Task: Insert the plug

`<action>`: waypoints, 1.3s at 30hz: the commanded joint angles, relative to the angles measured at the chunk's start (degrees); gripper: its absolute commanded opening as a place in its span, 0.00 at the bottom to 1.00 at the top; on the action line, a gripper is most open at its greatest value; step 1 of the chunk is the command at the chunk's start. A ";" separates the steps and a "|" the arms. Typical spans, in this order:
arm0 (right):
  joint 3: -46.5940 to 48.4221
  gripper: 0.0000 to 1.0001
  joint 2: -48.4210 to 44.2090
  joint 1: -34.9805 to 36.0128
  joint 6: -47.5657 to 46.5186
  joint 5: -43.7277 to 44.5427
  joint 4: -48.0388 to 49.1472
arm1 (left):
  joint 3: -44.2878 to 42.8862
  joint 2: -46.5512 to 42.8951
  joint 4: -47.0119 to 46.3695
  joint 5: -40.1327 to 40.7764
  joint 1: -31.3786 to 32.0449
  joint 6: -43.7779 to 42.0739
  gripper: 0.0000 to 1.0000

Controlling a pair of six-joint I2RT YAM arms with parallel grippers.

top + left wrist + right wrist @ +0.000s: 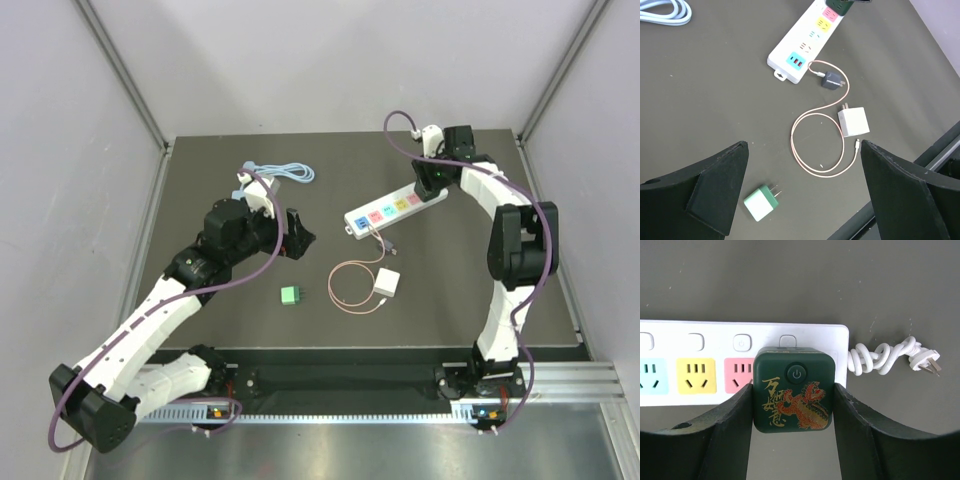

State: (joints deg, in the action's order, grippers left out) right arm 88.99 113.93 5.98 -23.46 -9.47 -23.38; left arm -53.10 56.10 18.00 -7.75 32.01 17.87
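R pincer (792, 407) pinching green plug (793, 387) square over end of power strip (690, 340), table (200, 180) far-right, so it goes in straight | L pincer (802, 145) spread, empty, clear of your work | seating: can't tell

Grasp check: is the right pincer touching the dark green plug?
Touching. Right wrist view: the right pincer's fingers press both sides of the dark green plug.

Blue cable coil (285, 172) at 10 o'clock on the table (450, 310). Small green charger (291, 295) at 8. White charger (387, 284) at 5, pink cable (345, 290) looped beside it, dark grey adapter (832, 80) at its 12.
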 commanded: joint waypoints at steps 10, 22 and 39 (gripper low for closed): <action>-6.90 0.10 4.02 2.28 5.09 4.64 -8.62 | -0.42 -0.99 -2.71 -0.34 -0.11 0.59 0.98; 2.15 0.75 -9.77 3.43 11.15 5.70 -7.83 | -9.47 -0.02 13.97 5.54 -0.19 3.75 0.97; -20.95 0.93 -28.24 14.93 39.28 7.28 -2.73 | -2.27 14.03 25.23 5.10 -0.19 10.78 0.91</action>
State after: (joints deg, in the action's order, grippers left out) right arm 69.38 84.33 19.92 7.60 -2.61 -26.50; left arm -56.23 65.14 39.20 -4.34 31.97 27.66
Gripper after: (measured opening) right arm 0.938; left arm 0.926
